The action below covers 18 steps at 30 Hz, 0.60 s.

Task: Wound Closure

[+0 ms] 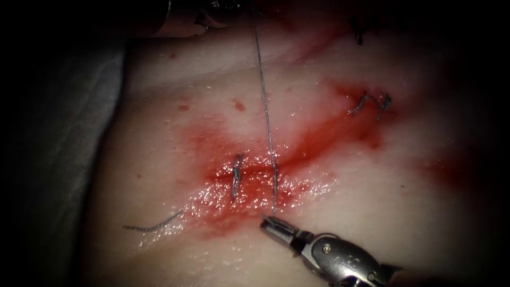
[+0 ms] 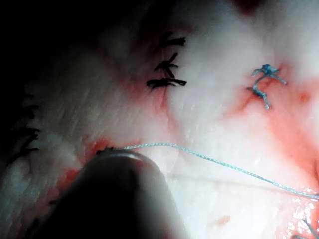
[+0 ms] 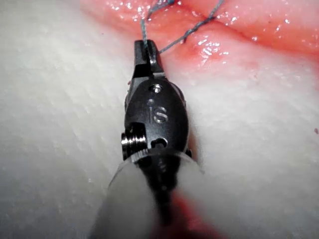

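My right tool [image 1: 267, 221] comes in from the lower right, its jaws shut on the thread [image 1: 265, 111] just below the cut [image 1: 311, 146]. From there the thread crosses the cut and runs taut up to my left tool [image 1: 212, 11] at the top edge. In the right wrist view the right tool [image 3: 146, 49] pinches the thread [image 3: 143, 30] close to the wet cut [image 3: 234, 22]. The left wrist view has the thread [image 2: 214, 160] leaving the tip of the blurred left tool [image 2: 117, 152]. An earlier stitch [image 1: 236, 176] sits across the cut to the left.
A knotted stitch [image 1: 372, 103] lies up and right along the cut, and another dark one [image 1: 359, 35] is near the top. A loose cut piece of thread [image 1: 154, 226] rests at lower left. Red fluid [image 1: 223, 202] wets the tissue [image 1: 372, 212] around the cut.
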Tool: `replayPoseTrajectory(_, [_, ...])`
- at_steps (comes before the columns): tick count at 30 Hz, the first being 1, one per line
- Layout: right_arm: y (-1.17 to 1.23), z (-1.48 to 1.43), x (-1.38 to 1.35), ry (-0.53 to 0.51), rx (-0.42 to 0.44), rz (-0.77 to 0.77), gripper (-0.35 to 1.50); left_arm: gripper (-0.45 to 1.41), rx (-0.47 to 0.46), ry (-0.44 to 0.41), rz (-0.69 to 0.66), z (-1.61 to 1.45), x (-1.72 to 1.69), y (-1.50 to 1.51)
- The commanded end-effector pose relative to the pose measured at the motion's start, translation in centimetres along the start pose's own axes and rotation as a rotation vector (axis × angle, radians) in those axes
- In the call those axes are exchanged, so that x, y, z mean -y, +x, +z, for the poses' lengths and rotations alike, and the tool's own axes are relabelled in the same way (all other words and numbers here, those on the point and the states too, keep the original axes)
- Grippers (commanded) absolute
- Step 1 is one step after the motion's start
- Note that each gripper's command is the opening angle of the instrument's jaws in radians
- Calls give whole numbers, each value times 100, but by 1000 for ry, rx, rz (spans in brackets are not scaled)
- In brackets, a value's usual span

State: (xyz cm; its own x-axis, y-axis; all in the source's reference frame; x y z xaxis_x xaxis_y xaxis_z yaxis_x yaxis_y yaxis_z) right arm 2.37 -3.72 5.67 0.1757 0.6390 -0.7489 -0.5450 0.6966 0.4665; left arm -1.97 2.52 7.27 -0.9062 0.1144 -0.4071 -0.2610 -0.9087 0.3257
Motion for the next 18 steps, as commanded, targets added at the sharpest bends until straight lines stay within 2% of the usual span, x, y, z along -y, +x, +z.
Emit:
replayPoseTrajectory(1, [-1, 6, 3, 1, -6, 9, 24, -45, 4, -14, 9, -3, -8, 2])
replayPoseTrajectory(2, [4, 5, 1, 0, -13, 14, 54, -45, 11, -31, 12, -17, -17, 2])
replayPoseTrajectory(3, [6, 5, 0, 1, -18, 16, 66, -45, 15, -39, 19, -27, -24, 1])
replayPoseTrajectory(4, [6, 5, 0, 1, -18, 16, 66, -45, 15, -39, 19, -27, -24, 1])
replayPoseTrajectory(5, [11, 4, -2, 0, -30, 21, 93, -45, 23, -56, 23, -41, -33, -1])
replayPoseTrajectory(6, [13, 4, -3, 1, -38, 24, 103, -45, 27, -66, 25, -50, -38, -3])
replayPoseTrajectory(10, [21, 1, -5, 5, -55, 31, 111, -45, 35, -84, 30, -69, -52, -5])
replayPoseTrajectory(12, [35, -7, -9, 15, -80, 45, 123, -45, 37, -92, 49, -94, -70, -7])
replayPoseTrajectory(15, [53, -16, -21, 33, -94, 57, 113, -45, 31, -93, 71, -115, -88, -5])
replayPoseTrajectory(17, [66, -18, -34, 42, -100, 88, 91, -45, 24, -102, 79, -128, -102, -2])
replayPoseTrajectory(18, [73, -15, -42, 50, -96, 105, 69, -45, 18, -109, 81, -136, -110, 1])
